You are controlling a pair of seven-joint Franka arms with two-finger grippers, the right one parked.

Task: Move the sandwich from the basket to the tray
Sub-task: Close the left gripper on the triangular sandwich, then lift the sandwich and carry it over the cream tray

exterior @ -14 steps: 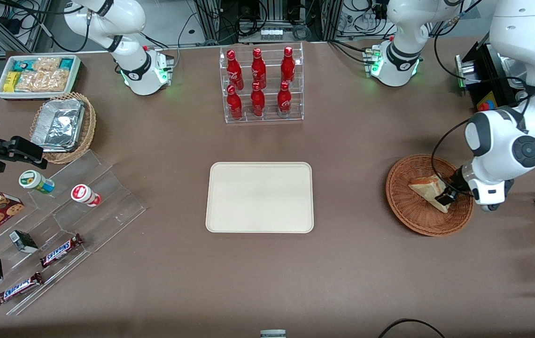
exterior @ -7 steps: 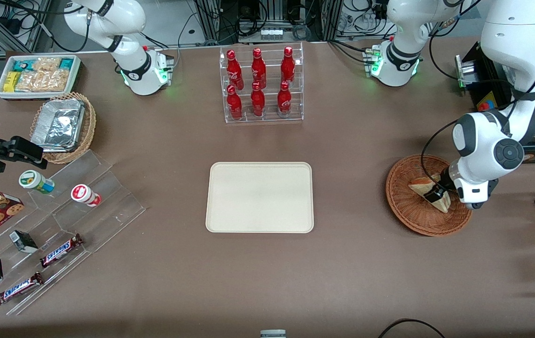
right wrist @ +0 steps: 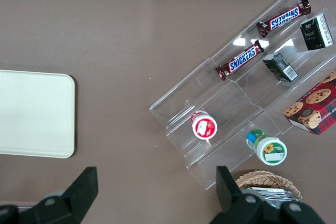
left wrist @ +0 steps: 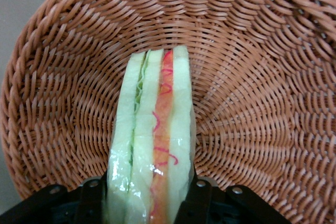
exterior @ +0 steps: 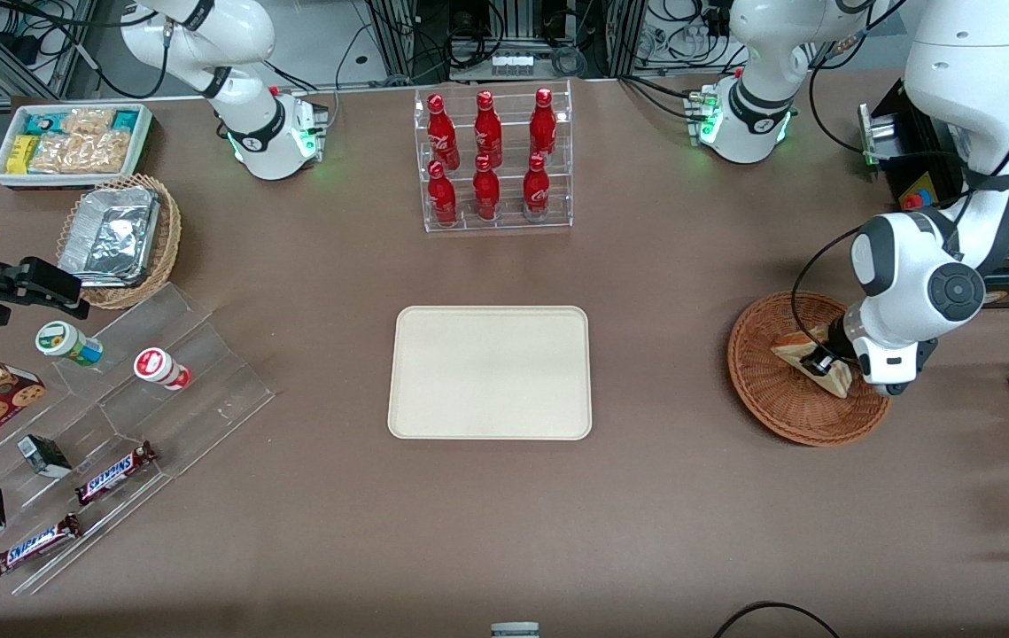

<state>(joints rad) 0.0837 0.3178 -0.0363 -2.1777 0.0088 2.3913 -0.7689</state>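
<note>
Gripping the pale triangular sandwich wedge (left wrist: 152, 140) inside the reddish-brown round wicker basket (exterior: 765, 390), my hand (exterior: 823, 363) has edged nearer the cream rectangular tray (exterior: 490, 372); Snickers bars (exterior: 114, 472) read clearly.

SNICKERS on two chocolate bars (right wrist: 240, 59)

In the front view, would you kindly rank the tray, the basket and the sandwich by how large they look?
1. The tray, largest.
2. The basket, clearly smaller.
3. The sandwich, smallest; it lies in the basket, partly hidden by the tool, whose fingers press against both its sides.
</note>
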